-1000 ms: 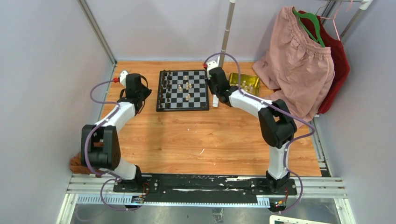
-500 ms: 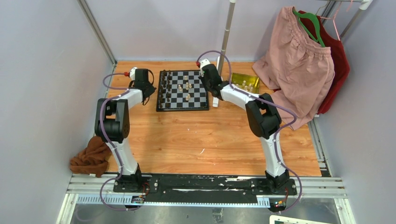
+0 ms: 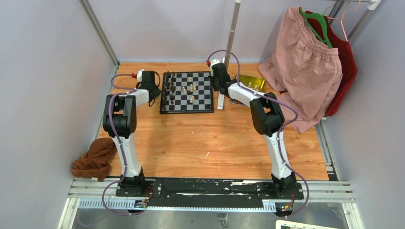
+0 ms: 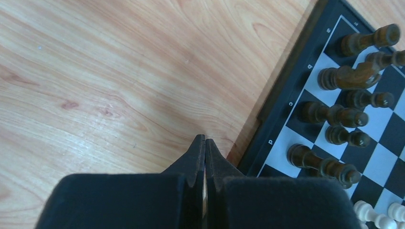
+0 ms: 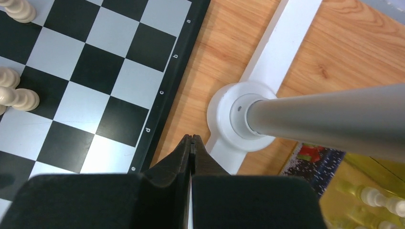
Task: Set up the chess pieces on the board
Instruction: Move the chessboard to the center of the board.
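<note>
The black-and-white board lies at the back of the table. Several dark brown pieces stand along its left side, and they show in the left wrist view. A few cream pieces stand near its middle, and some show in the right wrist view. More cream pieces lie in the gold tin. My left gripper is shut and empty over bare wood just left of the board. My right gripper is shut and empty over the wood strip just right of the board.
A white pole base and its grey pole stand right of the board, close to my right gripper. Pink and red clothes hang at the back right. A brown cloth lies at the table's left front edge.
Both arms have stretched farther back. The left gripper moved toward the board's left edge. The right gripper shifted slightly beside the board's right edge. Both stayed shut.
</note>
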Controlling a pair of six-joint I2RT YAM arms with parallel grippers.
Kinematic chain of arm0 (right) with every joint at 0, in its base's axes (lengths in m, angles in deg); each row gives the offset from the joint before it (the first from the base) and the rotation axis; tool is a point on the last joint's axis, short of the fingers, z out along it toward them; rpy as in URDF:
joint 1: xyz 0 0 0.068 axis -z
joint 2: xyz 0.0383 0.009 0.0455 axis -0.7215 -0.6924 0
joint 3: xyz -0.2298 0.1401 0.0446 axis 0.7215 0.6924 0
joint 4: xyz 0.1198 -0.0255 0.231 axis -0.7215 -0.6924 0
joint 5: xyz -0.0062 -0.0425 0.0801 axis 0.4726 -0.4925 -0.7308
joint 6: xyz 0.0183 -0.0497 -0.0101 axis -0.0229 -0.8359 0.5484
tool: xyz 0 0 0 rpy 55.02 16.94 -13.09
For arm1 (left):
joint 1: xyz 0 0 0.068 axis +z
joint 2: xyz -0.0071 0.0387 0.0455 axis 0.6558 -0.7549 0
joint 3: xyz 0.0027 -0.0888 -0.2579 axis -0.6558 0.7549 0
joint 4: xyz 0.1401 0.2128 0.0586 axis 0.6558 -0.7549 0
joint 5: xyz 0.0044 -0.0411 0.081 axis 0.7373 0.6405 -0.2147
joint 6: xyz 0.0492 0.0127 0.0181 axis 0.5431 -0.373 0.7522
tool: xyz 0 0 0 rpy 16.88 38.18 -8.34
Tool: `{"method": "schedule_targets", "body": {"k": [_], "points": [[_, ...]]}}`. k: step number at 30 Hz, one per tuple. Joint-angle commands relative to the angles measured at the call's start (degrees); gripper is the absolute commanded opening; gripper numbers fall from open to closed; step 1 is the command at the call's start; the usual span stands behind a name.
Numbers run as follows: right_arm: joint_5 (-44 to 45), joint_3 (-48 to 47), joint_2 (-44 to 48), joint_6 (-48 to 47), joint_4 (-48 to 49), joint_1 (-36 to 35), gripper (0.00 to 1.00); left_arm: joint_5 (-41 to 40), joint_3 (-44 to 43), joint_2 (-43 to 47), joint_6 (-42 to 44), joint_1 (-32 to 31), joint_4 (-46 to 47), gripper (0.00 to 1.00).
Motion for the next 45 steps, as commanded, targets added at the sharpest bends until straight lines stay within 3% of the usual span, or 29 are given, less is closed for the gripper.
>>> {"method": "schedule_targets", "body": {"k": [1, 21, 45], "points": [[-2.16, -4.29, -3.17, 1.24, -3.75, 0.58, 0.00, 0.67, -2.07, -1.23, 0.51, -0.47, 1.75, 0.00], [-8.78, -7.81, -7.42, 6.03, -8.05, 0.72, 0.00, 6.17, -2.17, -2.14, -0.40, -1.79, 1.62, 0.00], [-9.98, 1.36, -1.29, 6.75, -5.90, -3.75, 0.00, 6.83, 9.48, 6.42, -2.28, -2.54, 4.15, 0.00]]}}
